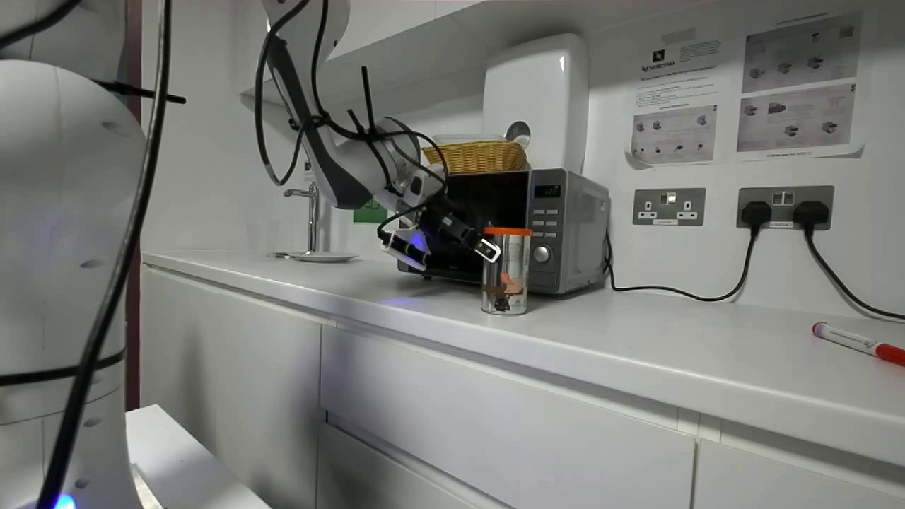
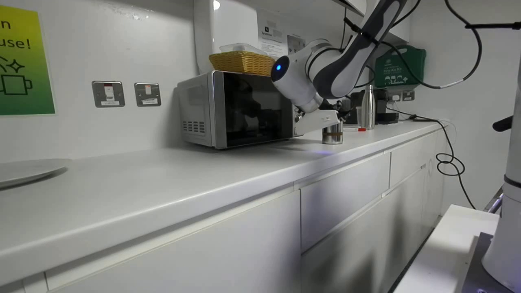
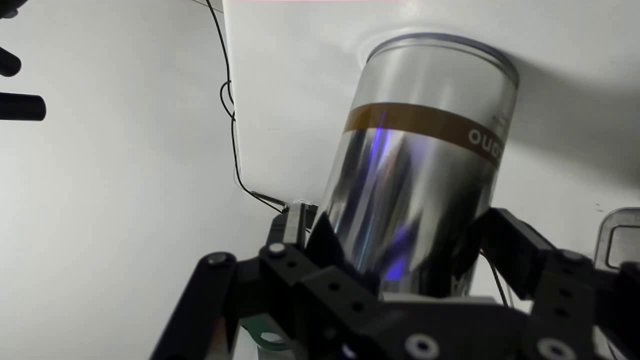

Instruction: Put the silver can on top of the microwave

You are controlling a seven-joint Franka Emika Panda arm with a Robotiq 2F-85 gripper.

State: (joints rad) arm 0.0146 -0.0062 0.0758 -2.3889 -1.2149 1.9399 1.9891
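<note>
Shared by both exterior views, the microwave [image 1: 516,198] is faced obliquely: from its control-panel side [image 1: 583,233], the robot's base [image 1: 56,283] near at nine o'clock, and from its vented side [image 2: 194,116], the base [image 2: 506,236] at four. In the wrist view the silver can [image 3: 420,165] is faced closely.

A basket [image 1: 477,158] partly blocks the microwave [image 1: 548,212] top, with open counter [image 1: 672,322] between silver can [image 1: 508,272] and marker [image 1: 857,342]
</note>
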